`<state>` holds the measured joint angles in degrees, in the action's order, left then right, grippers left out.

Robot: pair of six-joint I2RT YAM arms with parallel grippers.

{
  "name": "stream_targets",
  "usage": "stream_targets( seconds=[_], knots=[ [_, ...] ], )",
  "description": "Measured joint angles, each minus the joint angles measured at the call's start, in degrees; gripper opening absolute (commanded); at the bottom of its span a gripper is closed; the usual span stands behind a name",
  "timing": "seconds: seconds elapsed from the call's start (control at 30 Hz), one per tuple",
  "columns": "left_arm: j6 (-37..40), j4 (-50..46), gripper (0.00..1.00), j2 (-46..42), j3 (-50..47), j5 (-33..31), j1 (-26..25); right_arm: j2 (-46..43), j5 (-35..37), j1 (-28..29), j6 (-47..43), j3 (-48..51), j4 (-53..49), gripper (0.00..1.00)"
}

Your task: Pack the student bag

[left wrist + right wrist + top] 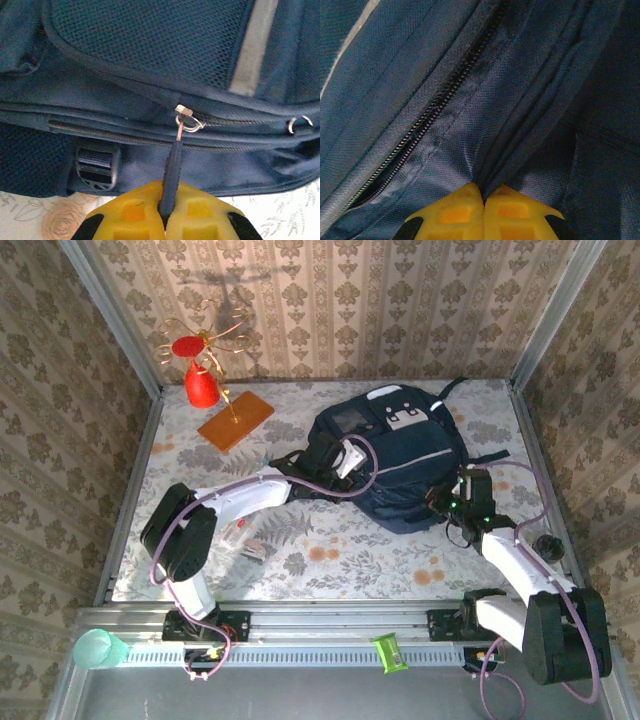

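Left pincer: the left pincer [165,215], with yellow moulded pads, is clenched on a flat dark zip pull [171,165] that hangs from a metal ring.
Right pincer: the right pincer [484,196] is clenched on a puckered fold of the student bag [530,100], whose cloth is woven navy.
Counter: the counter [330,550] has a flat, floral-printed top.
Bag position: right of centre, lying flat with its front up.
Bag axis: runs near to far, with the handle end towards the far wall.
Far left: a glossy red cone [202,387] and a flat orange board [235,420].
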<state>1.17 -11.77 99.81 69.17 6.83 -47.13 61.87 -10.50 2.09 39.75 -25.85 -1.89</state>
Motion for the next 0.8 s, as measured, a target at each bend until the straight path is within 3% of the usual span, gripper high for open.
stream_targets(
  seconds=[0.13, 0.23, 0.33, 0.43, 0.6, 0.7, 0.8],
  knots=[
    [0.3, -0.2, 0.36, -0.6, -1.1, -3.3, 2.3, 2.1, -1.6, 0.2, -2.2, -0.8, -0.1, 0.02],
    [-0.6, -0.7, 0.49, -3.1, -4.5, -5.9, 4.6, 2.0, -1.7, 3.8, -2.2, -0.8, 0.0, 0.38],
    [-2.6, -2.1, 0.59, -6.6, -7.7, -9.6, 6.1, 2.1, -3.3, 11.5, -3.4, -1.6, -1.6, 0.58],
    [-6.9, -4.1, 0.63, -12.6, -12.4, -13.6, 8.0, 1.8, -2.6, 20.0, -8.0, -6.3, -7.8, 0.64],
    [-14.4, -6.5, 0.81, -27.2, -23.9, -17.5, 15.7, -2.3, 4.3, 30.0, -17.4, -14.0, -17.9, 0.78],
    [-17.2, -8.5, 0.82, -34.2, -29.2, -18.0, 20.9, -3.1, 10.0, 33.7, -24.1, -18.1, -20.5, 0.84],
    [-19.0, -10.7, 0.83, -35.7, -30.5, -18.0, 24.0, 0.1, 15.0, 35.1, -31.7, -21.2, -20.8, 0.93]
  ],
)
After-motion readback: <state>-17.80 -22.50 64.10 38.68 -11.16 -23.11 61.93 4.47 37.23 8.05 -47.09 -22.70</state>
